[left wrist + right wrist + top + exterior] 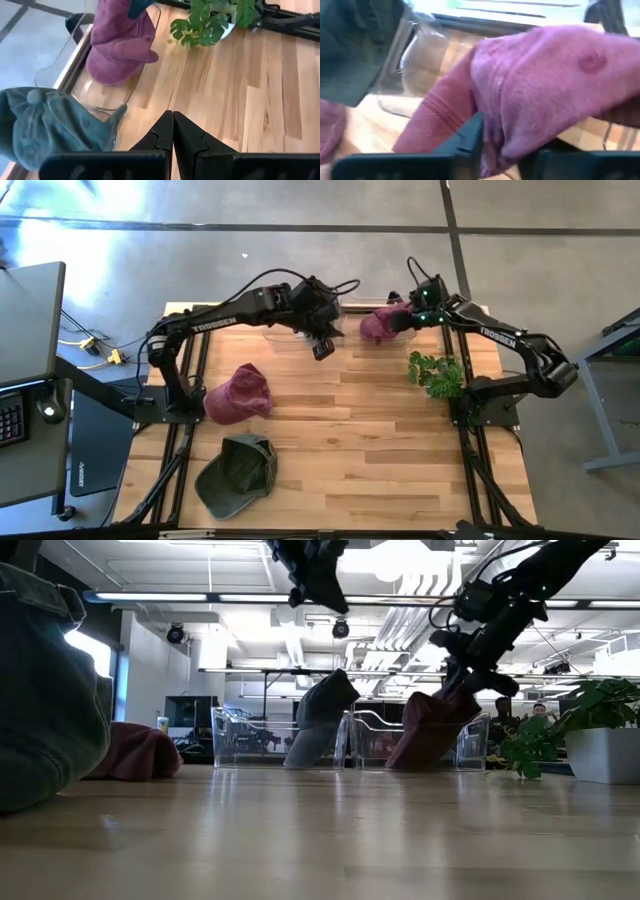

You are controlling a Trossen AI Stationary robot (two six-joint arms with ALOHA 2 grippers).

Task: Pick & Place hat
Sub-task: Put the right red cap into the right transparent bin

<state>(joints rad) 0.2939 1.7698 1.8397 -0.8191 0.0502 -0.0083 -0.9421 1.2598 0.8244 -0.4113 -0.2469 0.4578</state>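
The maroon hat (378, 326), soft crumpled cloth, drooped over the right clear plastic bin's (420, 740) rim at the table's (380, 460) far edge, the right gripper (408, 321) clamped on its crown. The left gripper (322, 348) hovered pressed together beside the grey hat (318, 720). Pale wood planks; grey concrete floor.

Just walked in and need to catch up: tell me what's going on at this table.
The right hand is at a maroon hat in a clear bin at the table's far edge. The left hand is shut and empty above a grey-green hat in the next bin. Another maroon hat and a green cap wait on the table.
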